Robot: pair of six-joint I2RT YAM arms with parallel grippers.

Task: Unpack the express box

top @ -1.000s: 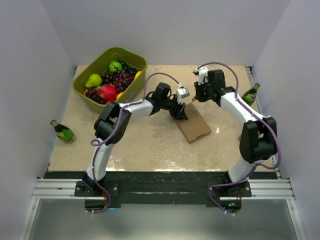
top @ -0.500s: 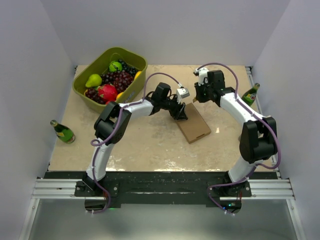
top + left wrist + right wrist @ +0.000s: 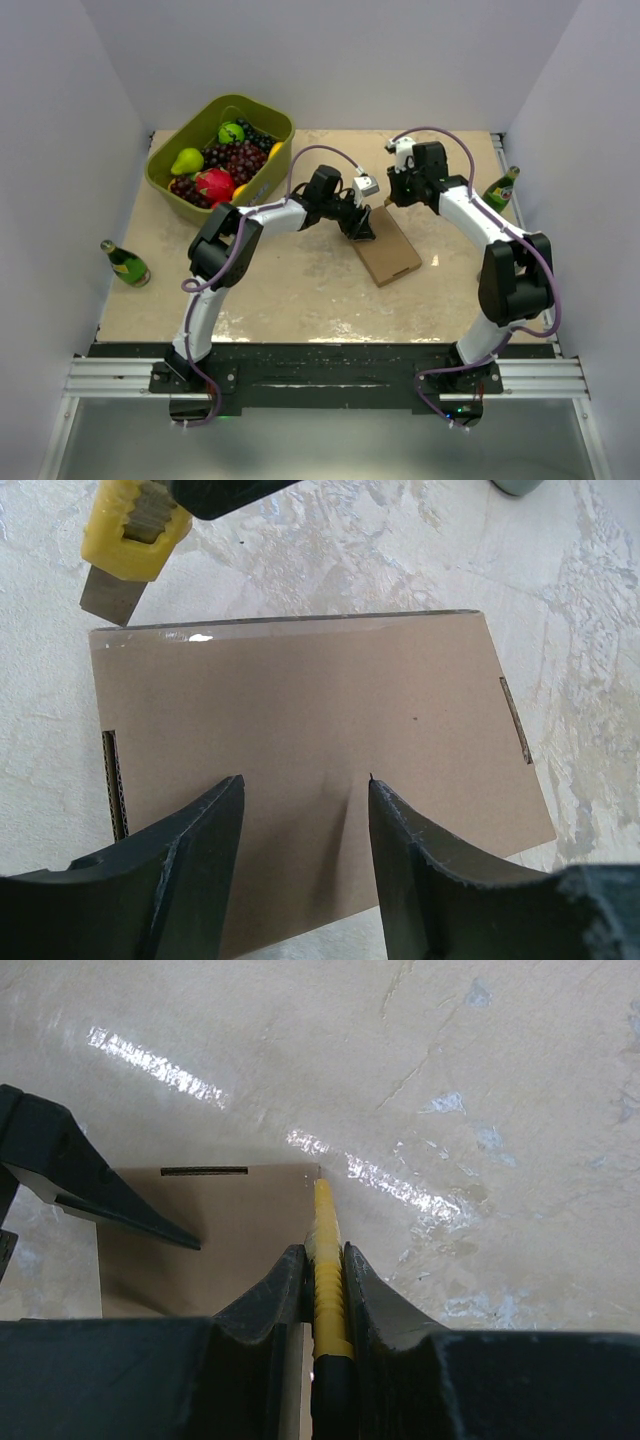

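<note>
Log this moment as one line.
left gripper: open over box | right gripper: shut on knife | knife: tip at box corner | box: closed

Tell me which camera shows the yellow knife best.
Left wrist: the yellow knife shows its handle and blade beside the express box corner. Right wrist sees only its thin edge, clamped between the fingers of the right gripper. Top external: nearly hidden under that gripper.

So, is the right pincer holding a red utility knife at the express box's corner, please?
Not quite: the utility knife is yellow, not red, as the right wrist view shows; the right pincer does hold it at the express box corner.
</note>
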